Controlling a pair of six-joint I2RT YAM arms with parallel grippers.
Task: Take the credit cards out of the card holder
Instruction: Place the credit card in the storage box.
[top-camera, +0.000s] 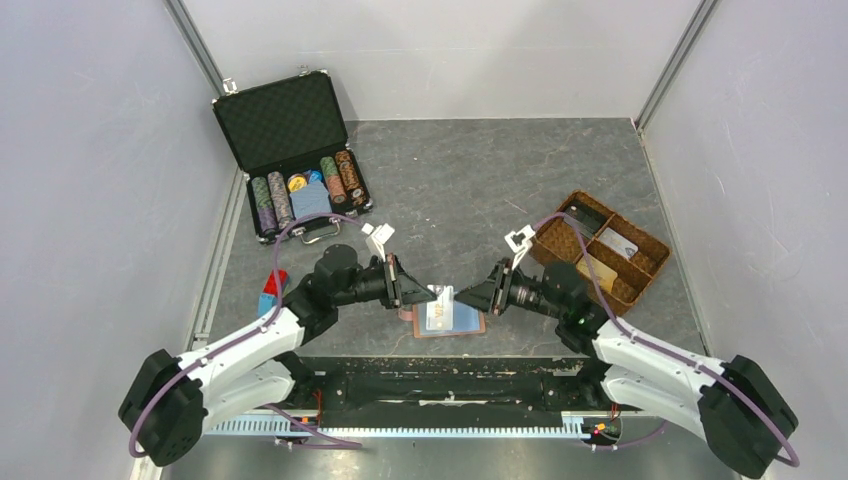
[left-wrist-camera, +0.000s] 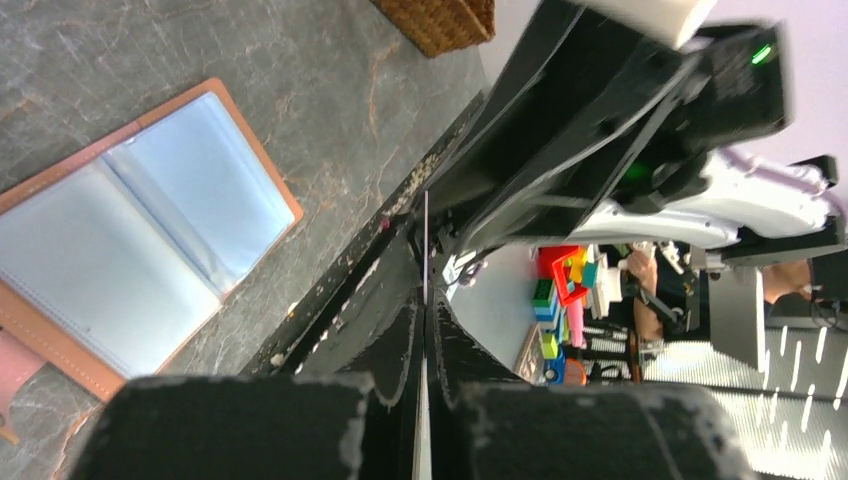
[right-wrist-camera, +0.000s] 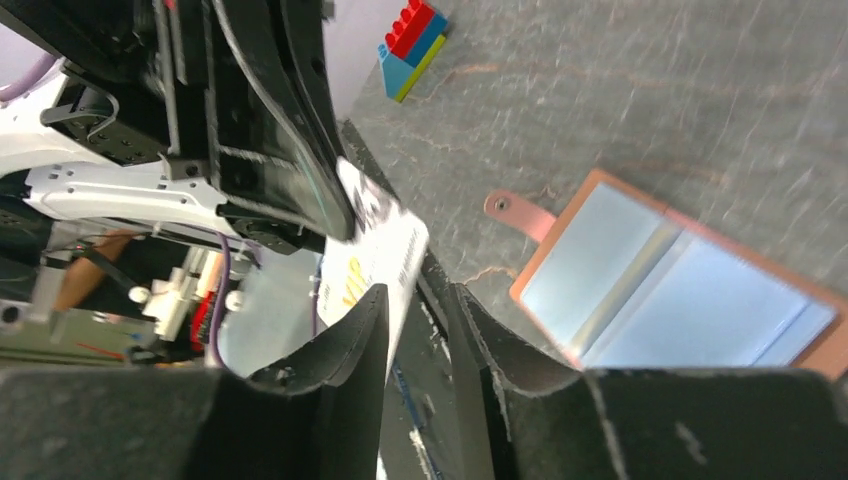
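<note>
**Credit card clamped above the open card holder, at the near edge of the surface**

The left gripper (left-wrist-camera: 425, 300) is pressed together on a credit card (right-wrist-camera: 385, 260). In that gripper's own wrist view the card shows only as a thin line, edge-on between the fingers. The right gripper (right-wrist-camera: 418, 295) faces it tip to tip with its fingers apart. The card's free end lies against one finger, and the other finger stands off it. The card is white, with yellow "VIP" lettering and dark print, and is held tilted in the air.

Below and between the two grippers, the card holder (top-camera: 462, 322) lies spread flat on the surface (top-camera: 480, 180), close to the surface's near edge. It has a tan-brown rim, its pale blue clear sleeves face up, and its snap tab points toward the left gripper's side.

A woven tray (top-camera: 652, 255) stands well apart, ahead and outward of the right gripper. A chip case (top-camera: 280, 120) stands well ahead of the left gripper. Toy bricks (top-camera: 272, 290) lie outward of the left gripper, beside its arm.
</note>
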